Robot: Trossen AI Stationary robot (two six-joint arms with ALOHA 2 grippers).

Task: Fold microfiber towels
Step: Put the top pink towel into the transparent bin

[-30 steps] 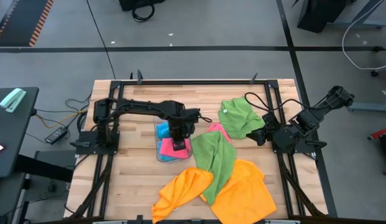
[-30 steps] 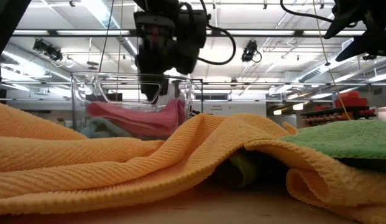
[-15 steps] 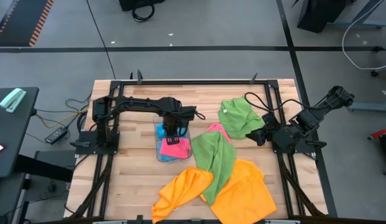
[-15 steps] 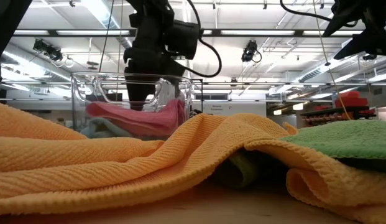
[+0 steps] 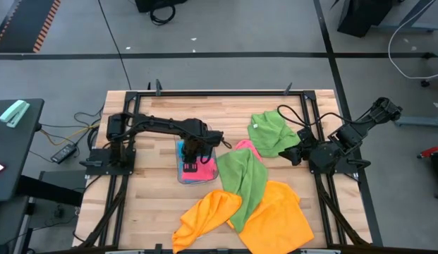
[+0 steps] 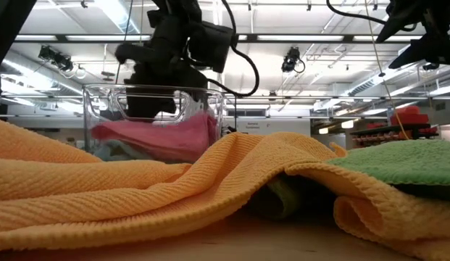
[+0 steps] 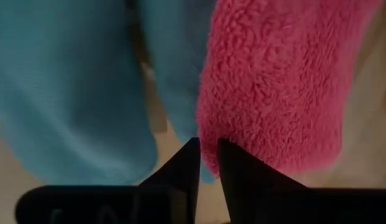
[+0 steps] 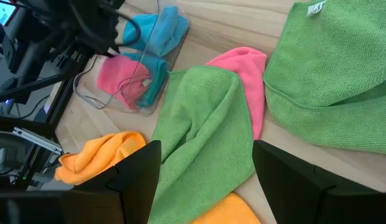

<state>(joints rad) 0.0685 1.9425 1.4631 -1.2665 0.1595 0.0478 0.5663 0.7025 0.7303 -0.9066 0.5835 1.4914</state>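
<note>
two green towels, two orange towels, two pink towels, two blue towels, one clear tray, two arms.
</note>
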